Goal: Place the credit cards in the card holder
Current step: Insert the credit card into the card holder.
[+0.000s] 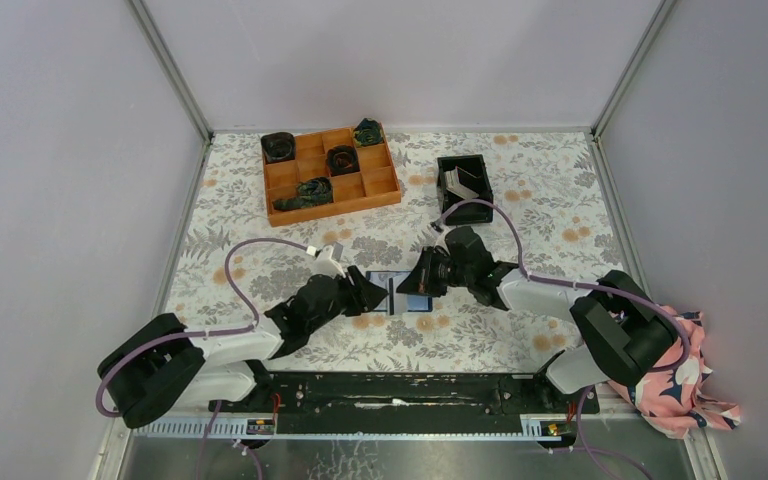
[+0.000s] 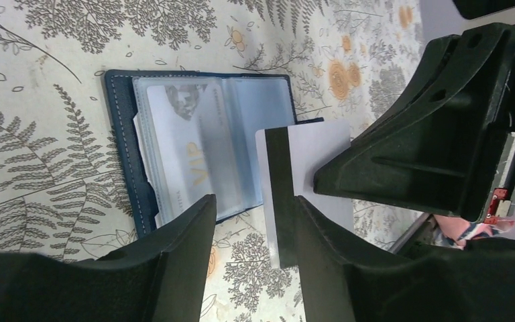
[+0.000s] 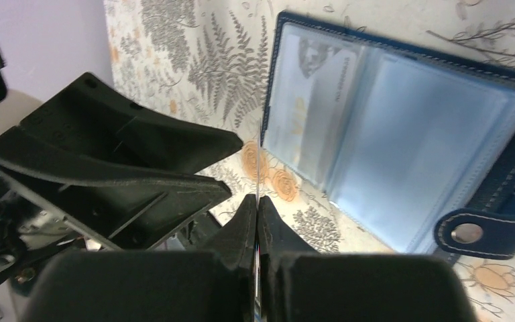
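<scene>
Two grippers meet nose to nose over the middle of the counter [image 1: 260, 250] in the top view. The left gripper [image 1: 372, 296] comes from the left and the right gripper [image 1: 422, 287] from the right. The card holder [image 1: 385, 279] lies open and flat under the gap between them. A credit card [image 1: 391, 295] shows there as a white face with a black stripe.

From the left wrist, the left gripper [image 2: 255, 204] is spread, with clear space between its fingers. The credit card [image 2: 315, 144], white with a black stripe, faces this camera. Its lower end sits in that gap and its upper part is held by the right arm's fingers. The card holder [image 2: 119, 134] lies just beyond and to the picture's left. A stored card [image 2: 194, 157] is already in one clear sleeve.

From the right wrist, the right gripper [image 3: 257, 201] is pressed together, pinching the credit card [image 3: 258, 154], seen edge-on as a thin line. The card holder [image 3: 436, 154] spreads to the picture's right, its snap tab [image 3: 473, 233] nearest the camera. Its nearer sleeve looks empty.

The right arm alone carries the card. As I read it, the card is held at a slant to the flat sleeves, so it must be tipped down and its leading edge lined up with a sleeve mouth.
</scene>
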